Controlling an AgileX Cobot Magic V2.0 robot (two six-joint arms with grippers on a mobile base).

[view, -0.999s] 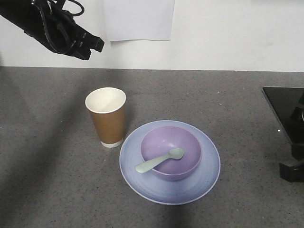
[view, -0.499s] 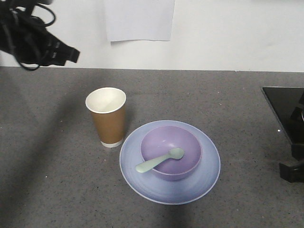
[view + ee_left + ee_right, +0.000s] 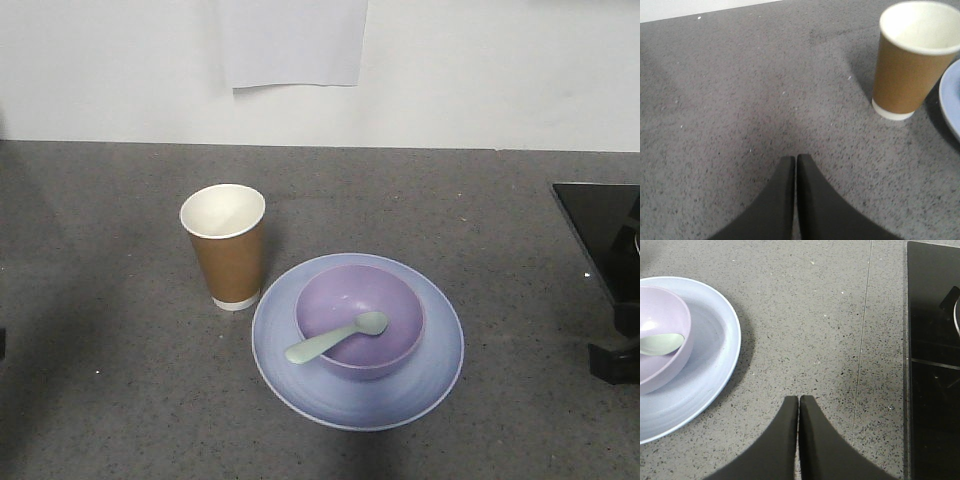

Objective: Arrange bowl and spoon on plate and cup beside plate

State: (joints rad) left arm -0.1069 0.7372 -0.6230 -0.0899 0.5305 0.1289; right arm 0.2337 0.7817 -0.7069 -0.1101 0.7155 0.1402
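Your left arm is gone from the front view; both end effectors, left [image 3: 794,159] and right [image 3: 798,400], are sitting clenched, empty. The tall brown paper cup [image 3: 227,248] is standing beside the round pale blue plate [image 3: 420,385]; you're finishing, nothing needing moving.

The cup [image 3: 224,246] is brown outside, white inside, with a white band at the base. The plate [image 3: 358,341] is pale blue-lilac, the bowl [image 3: 359,318] is lavender-purple, the spoon [image 3: 337,337] is pale mint-green. The counter [image 3: 120,380] is dark grey with small speckles.
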